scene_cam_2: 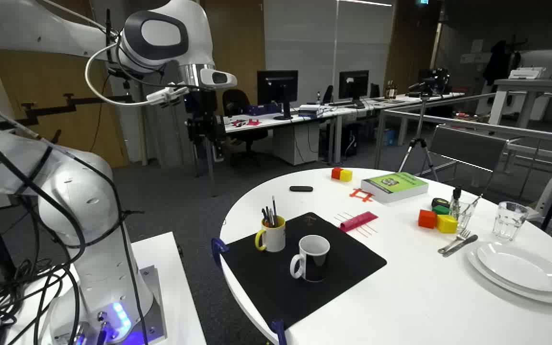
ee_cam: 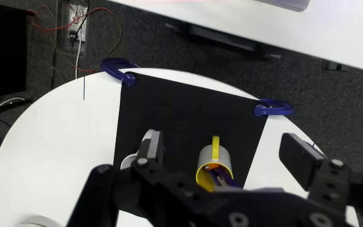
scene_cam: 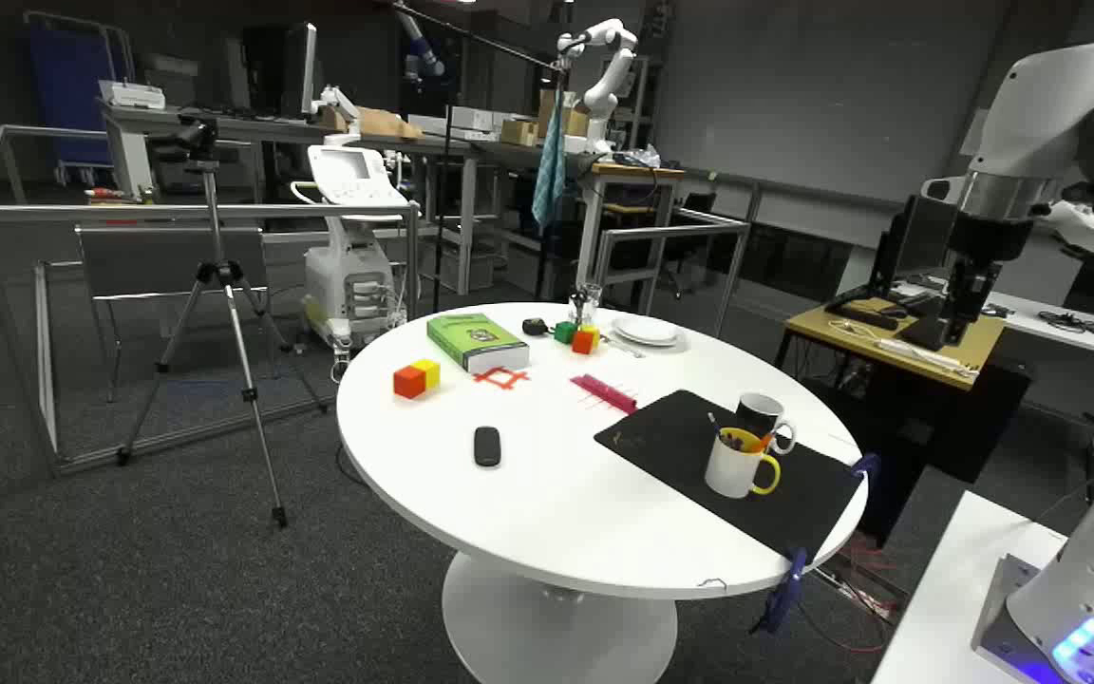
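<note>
**Spread claw (ee_cam: 224, 149) above and behind a yellow mug (scene_cam_2: 275, 239)**

The claw hangs well above the table (scene_cam_2: 400, 287), its dark, flat-faced fingers (ee_cam: 298, 160) wide apart, nothing pinched between them. The yellow mug lies below it and outward, away from the arm's base (scene_cam_2: 98, 282); in an exterior view, that is down and to the right. It stands upright, handle pointing toward the base, square to the line between the fingers.

The mug is a smooth cylinder, pale outside, yellow on its inner wall and handle, with slim pens (ee_cam: 221, 178) leaning out. Near it stands a black mug (scene_cam_2: 316, 268), white-handled and glossy, partly hidden by a finger in the wrist view.

Both sit on a thin, matte black mat (scene_cam_2: 266, 280), held at the round white table's edge by curved blue clamps (ee_cam: 277, 110). Farther out lie a pink strip (scene_cam_2: 358, 221), a thick green-covered book (scene_cam_2: 395, 187) and shiny white plates (scene_cam_2: 520, 266).
</note>
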Motion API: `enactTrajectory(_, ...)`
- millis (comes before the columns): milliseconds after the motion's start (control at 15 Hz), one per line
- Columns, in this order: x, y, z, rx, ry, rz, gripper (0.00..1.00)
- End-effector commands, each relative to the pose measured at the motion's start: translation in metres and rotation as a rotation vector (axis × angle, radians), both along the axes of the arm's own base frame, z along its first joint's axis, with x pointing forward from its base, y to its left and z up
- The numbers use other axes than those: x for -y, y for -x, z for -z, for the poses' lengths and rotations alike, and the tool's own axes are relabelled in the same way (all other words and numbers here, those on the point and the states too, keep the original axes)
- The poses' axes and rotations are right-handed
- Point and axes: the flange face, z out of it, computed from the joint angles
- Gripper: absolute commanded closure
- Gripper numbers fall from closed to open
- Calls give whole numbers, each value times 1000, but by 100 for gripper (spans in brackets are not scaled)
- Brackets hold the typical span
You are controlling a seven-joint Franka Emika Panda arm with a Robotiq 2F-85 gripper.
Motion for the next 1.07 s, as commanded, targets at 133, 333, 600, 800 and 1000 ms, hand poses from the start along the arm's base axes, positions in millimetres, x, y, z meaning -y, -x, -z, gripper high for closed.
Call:
enactTrajectory(133, 2, -2, 1, 1, 5, 3, 0)
enactTrajectory(333, 9, -11, 7, 13, 22, -2, 0)
enactTrajectory(600, 22, -32, 18, 50, 18, -68, 0)
enactTrajectory(800, 33, -51, 29, 67, 4, -140, 0)
enactTrajectory(1000, 42, -70, 42, 81, -29, -243, 0)
